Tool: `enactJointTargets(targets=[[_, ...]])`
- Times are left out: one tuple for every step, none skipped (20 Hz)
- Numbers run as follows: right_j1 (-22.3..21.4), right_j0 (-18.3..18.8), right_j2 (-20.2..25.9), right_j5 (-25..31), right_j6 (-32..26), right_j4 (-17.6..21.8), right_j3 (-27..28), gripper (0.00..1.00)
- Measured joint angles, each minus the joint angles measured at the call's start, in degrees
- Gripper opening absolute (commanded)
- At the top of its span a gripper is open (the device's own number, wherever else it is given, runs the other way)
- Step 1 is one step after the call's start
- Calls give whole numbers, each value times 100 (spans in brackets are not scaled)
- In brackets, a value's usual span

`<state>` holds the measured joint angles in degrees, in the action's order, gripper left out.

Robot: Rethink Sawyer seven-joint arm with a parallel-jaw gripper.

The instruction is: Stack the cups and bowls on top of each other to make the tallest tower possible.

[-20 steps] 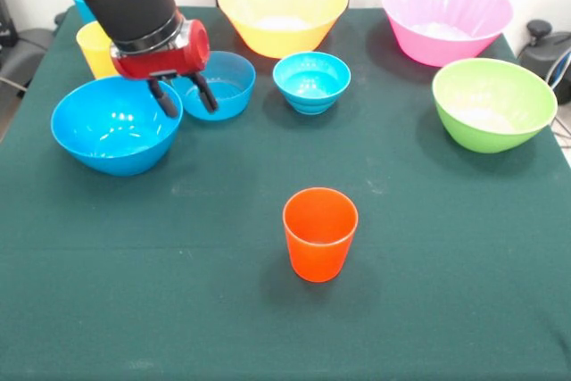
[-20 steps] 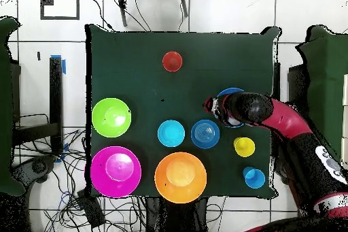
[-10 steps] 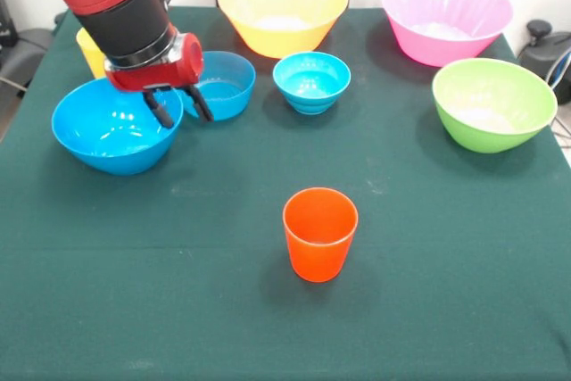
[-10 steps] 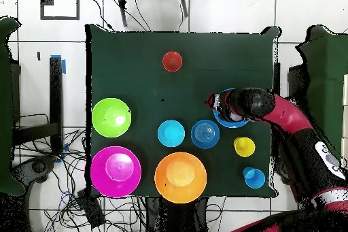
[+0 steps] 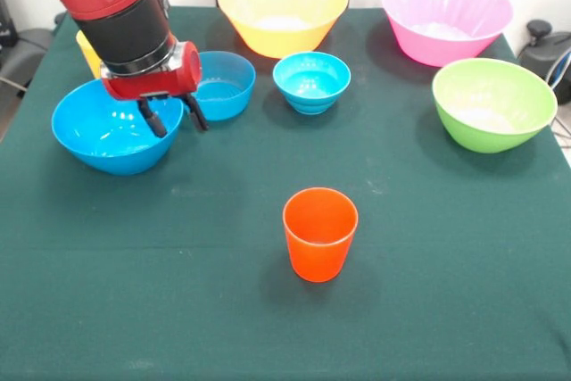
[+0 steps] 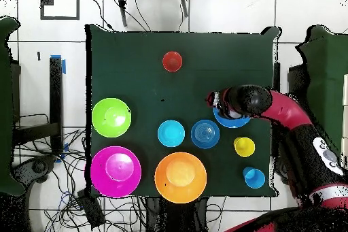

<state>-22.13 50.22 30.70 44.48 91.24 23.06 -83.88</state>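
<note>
My gripper [image 5: 173, 119] hangs with fingers spread, straddling the right rim of the medium blue bowl [image 5: 111, 131], which sits upright, mouth up, glossy and round.

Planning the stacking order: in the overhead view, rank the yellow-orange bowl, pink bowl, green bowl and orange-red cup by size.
1. Yellow-orange bowl and pink bowl: they look alike, so no ranking between them.
2. Green bowl.
3. Orange-red cup, clearly smallest.

A dark green cloth-covered table [image 5: 464, 292] carries six glossy plastic bowls toward one edge and an orange-red plastic cup [image 5: 319, 233] mid-table.
</note>
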Motion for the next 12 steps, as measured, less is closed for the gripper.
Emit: enactJointTargets(targets=[[0, -5, 8, 0, 0, 13, 5, 100], [0, -11, 19, 0, 0, 29, 11, 100], [0, -22, 48, 0, 0, 67, 25, 100], [0, -28, 88, 0, 0, 137, 40, 0], [0, -28, 92, 0, 0, 143, 41, 0], [0, -29, 95, 1, 0, 149, 41, 0], [0, -29, 98, 1, 0, 155, 42, 0], [-3, -30, 115, 2, 0, 179, 43, 0], [-6, -30, 126, 2, 0, 197, 43, 0], [-10, -30, 135, 2, 0, 216, 43, 0], [-15, -30, 151, 1, 0, 250, 43, 0], [-18, -30, 156, 1, 0, 260, 43, 0]])
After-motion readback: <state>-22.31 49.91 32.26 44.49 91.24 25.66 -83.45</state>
